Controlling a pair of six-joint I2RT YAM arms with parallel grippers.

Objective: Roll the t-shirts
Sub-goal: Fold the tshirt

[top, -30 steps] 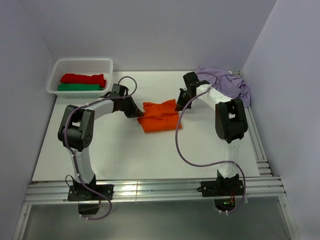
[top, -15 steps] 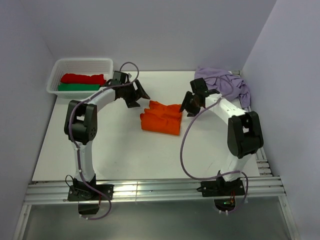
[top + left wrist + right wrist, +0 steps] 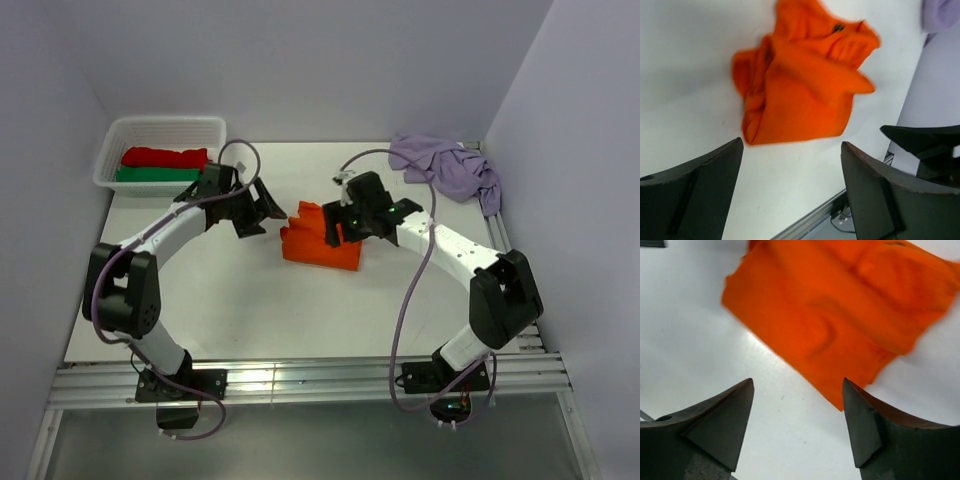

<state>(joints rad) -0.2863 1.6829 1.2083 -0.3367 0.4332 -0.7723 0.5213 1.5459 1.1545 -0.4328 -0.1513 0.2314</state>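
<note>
White matte table [image 3: 250, 300], lilac walls. Orange t-shirt [image 3: 318, 243] sits mid-table as a soft rumpled wad between the arms. Left gripper [image 3: 790, 147] and right gripper [image 3: 797, 385] are both spread wide, holding nothing. Lilac t-shirt [image 3: 445, 165] is heaped far right. Red t-shirt [image 3: 165, 157] and green t-shirt [image 3: 155, 175] lie rolled in the white mesh basket [image 3: 160, 125]

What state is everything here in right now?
orange t-shirt: bunched on the table, unheld
lilac t-shirt: crumpled heap, far right corner
basket: holds two shirts
red t-shirt: rolled, in the basket
green t-shirt: rolled, in the basket
left end effector: open, empty
right end effector: open, empty
</note>
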